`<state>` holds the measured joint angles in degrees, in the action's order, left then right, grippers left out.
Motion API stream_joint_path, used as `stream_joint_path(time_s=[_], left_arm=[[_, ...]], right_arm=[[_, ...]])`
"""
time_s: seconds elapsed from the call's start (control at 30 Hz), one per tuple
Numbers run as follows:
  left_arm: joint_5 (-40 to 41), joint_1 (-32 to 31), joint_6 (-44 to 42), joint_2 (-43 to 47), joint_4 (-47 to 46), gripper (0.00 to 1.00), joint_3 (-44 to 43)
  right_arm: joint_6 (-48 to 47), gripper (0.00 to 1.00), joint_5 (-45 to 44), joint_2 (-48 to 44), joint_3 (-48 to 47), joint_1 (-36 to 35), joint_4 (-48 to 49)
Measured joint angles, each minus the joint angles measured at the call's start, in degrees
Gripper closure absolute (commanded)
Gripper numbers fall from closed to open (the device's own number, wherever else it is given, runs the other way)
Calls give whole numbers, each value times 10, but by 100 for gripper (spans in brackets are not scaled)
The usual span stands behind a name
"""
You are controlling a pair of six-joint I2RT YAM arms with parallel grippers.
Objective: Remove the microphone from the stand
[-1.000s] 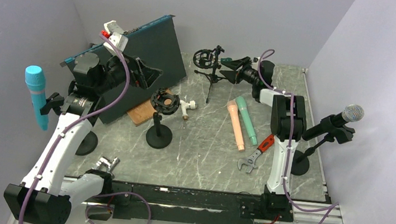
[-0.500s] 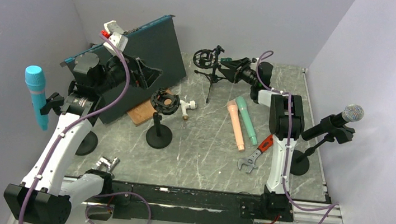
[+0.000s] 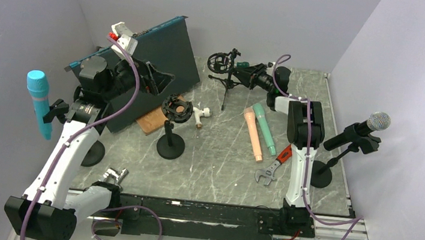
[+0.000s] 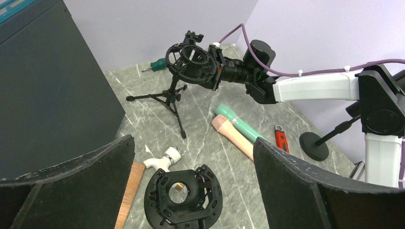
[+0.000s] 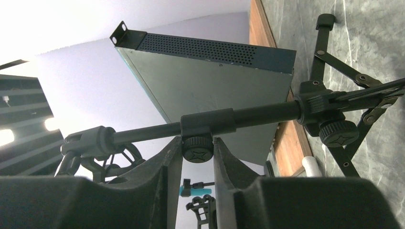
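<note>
Mount (image 5: 76, 160) half behind right end effector (image 5: 198, 143)

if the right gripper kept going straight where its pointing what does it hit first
The right gripper would meet the black clamp knob on the tripod stand's pole almost at once. The knob sits between its fingertips, the pole just beyond. Whether they touch is unclear.
</note>
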<state>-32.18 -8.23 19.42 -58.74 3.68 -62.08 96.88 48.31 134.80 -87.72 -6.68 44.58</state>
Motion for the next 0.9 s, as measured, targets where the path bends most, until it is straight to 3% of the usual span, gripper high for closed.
stream_joint_path(time_s=[0.2, 0.47, 0.9], left_arm=[[0, 0, 0, 0, 0, 3, 0], [0, 0, 0, 0, 0, 3, 0], [-2, 0, 0, -3, 0, 3, 0]], right_arm=[[-27, 100, 0, 1, -7, 0, -13], [-136, 100, -18, -23, -8, 0, -75], [-481, 100, -104, -101, 12, -24, -174]])
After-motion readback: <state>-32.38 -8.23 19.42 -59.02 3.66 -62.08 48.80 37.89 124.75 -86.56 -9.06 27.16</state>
